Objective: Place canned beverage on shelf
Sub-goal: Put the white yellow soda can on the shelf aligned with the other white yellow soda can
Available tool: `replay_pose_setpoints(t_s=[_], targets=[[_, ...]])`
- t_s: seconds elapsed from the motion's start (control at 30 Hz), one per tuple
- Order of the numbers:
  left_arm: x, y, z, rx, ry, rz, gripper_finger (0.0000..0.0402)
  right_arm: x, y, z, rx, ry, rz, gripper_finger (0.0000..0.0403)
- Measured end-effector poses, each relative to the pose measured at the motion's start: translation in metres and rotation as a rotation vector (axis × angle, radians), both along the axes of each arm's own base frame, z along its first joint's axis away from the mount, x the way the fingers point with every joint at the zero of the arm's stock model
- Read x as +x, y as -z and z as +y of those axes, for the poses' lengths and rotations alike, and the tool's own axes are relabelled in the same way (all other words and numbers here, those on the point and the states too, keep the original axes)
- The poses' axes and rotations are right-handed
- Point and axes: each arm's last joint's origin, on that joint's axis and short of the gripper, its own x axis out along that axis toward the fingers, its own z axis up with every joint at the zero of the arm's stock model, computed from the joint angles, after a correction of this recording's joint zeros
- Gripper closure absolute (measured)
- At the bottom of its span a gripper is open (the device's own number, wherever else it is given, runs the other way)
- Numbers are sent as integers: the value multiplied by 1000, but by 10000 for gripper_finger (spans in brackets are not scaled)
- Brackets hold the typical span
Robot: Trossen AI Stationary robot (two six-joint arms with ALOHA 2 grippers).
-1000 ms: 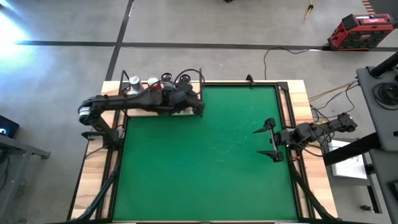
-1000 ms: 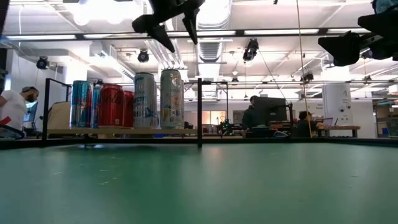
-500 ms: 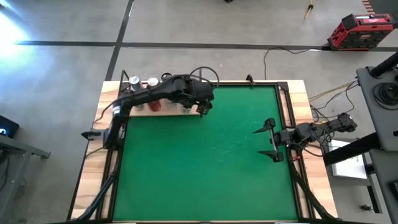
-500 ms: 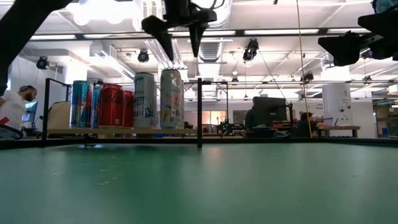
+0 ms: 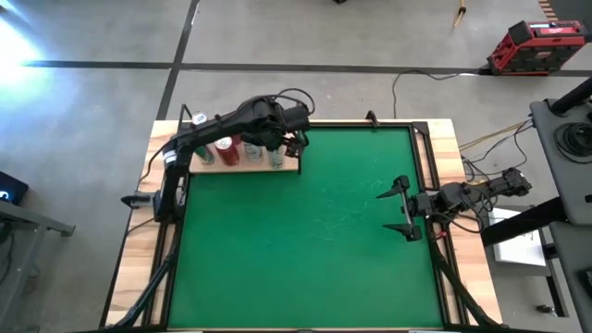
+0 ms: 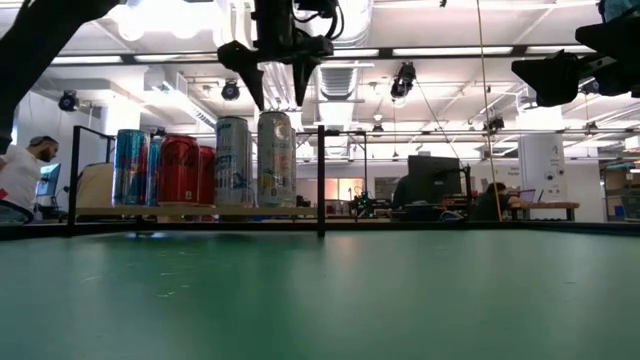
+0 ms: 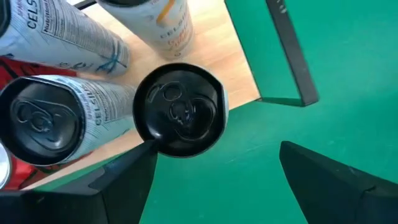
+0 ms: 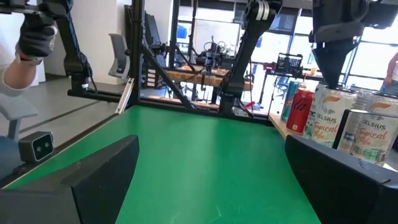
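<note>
Several beverage cans stand upright on their bases on the light-wood shelf (image 5: pixel 242 166) at the table's far left. The one nearest the table's middle is a pale can (image 6: pixel 277 160) with a black top (image 7: pixel 180 118); a white can (image 6: pixel 233 160), a red can (image 6: pixel 180 170) and a blue can (image 6: pixel 130 167) stand beside it. My left gripper (image 6: pixel 275 90) is open and points straight down just above the pale can, one finger on either side of its top, touching nothing. My right gripper (image 5: pixel 404 208) is open and empty at the table's right side.
Thin black rods (image 6: pixel 321 180) stand at the shelf's edges, one right beside the pale can. The large green mat (image 5: pixel 305 231) covers the table in front of the shelf. People sit in the room beyond the table (image 6: pixel 20 180).
My left gripper has turned from a slant to point straight down and has come down a little over the pale can. It has stayed open. The cans have not moved.
</note>
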Motion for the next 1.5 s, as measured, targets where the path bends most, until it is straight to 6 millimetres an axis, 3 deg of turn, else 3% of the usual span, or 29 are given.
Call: replay_pose_setpoints(t_s=[0.3,0.67,1.33,1.5], targets=[[-1,-10,0,41,-23,-34,79,0,0,0,0,-1,1,7],[-3,-7,9,66,-129,-33,79,0,0,0,0,0,0,7],[1,26,17,36,-180,14,79,0,0,0,0,0,0,7],[1,31,17,33,-191,21,95,0,0,0,0,0,0,7]])
